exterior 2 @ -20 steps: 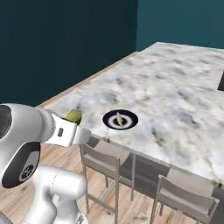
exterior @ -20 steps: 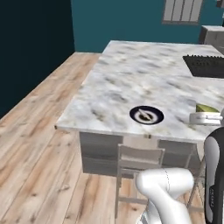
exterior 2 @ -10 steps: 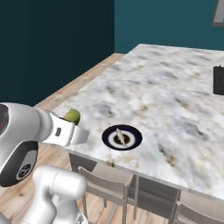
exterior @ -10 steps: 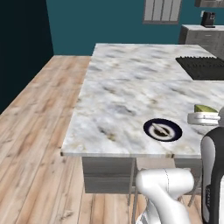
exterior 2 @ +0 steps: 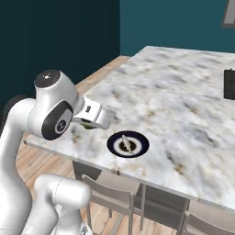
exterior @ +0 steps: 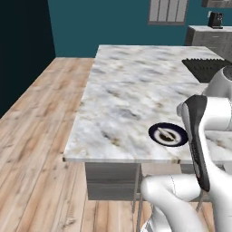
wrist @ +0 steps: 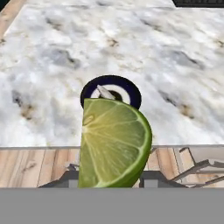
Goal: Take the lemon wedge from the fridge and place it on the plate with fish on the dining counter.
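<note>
The lemon wedge [wrist: 113, 144] sits pinched between the gripper's [wrist: 111, 177] two fingers, which are closed nearly all the way on it; in the hand view its cut face stands up large and close, rind curving to the right, and in the right base view a sliver of yellow-green peeks out under the hand, just short of the counter's near edge. Beyond it, straight ahead along the gripper, lies the plate [wrist: 131, 94] with its dark navy rim and white centre, a pale piece of fish [wrist: 104, 92] on it. The plate rests on the dining counter [wrist: 52, 52] close to the near edge, with bare marble all around it. The step in hand, as I judge it, is the carry to the plate: the wedge is out of the fridge and not yet above the rim. To do it well, the hand should go forward over the counter edge while keeping its height, so the wedge's low tip clears the marble lip and the plate's rim, and stop only once the wedge is centred over the white middle. Then it should lower until the wedge is just above the plate before the fingers part, because so small a piece dropped from height may bounce or roll off. Aiming slightly beside the fish gives it a flat spot to settle.
</note>
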